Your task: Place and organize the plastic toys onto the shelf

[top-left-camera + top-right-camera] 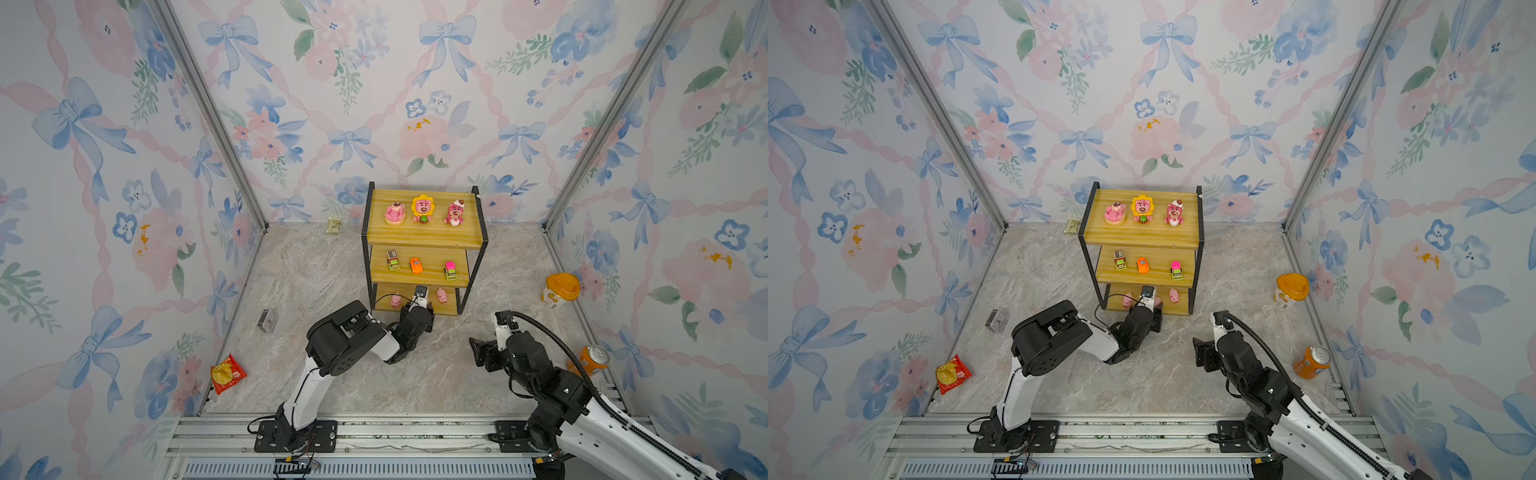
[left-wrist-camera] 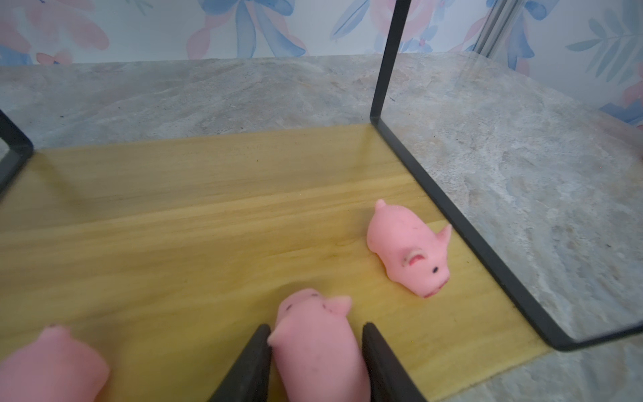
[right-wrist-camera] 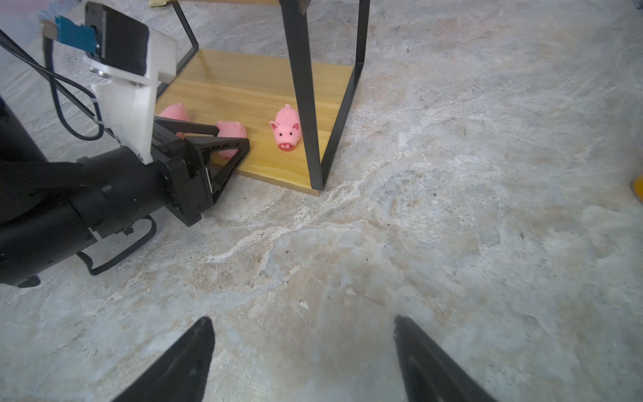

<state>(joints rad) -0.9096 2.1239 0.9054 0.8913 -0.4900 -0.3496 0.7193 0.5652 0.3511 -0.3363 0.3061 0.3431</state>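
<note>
Placing step: left gripper point(image 2: 315, 365) bracketed the middle pig point(image 2: 318, 344) on the shelf point(image 1: 415, 309) bottom board, grip uncertain.
Right gripper point(image 3: 302, 362): jaws apart, empty.
Next move: probably widening, then retreating without nudging neighbours.

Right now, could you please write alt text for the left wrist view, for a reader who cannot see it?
The left gripper has its jaws on either side of a small pink pig on the shelf bottom board. Two more pigs lie on the board, one on either side of it.

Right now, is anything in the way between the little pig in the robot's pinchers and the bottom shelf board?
Nothing visible is in the way. The middle pig sits between the fingers of the left gripper, right over the bottom board, near its front edge. The other two pigs, and, lie to either side, apart from it.
</note>
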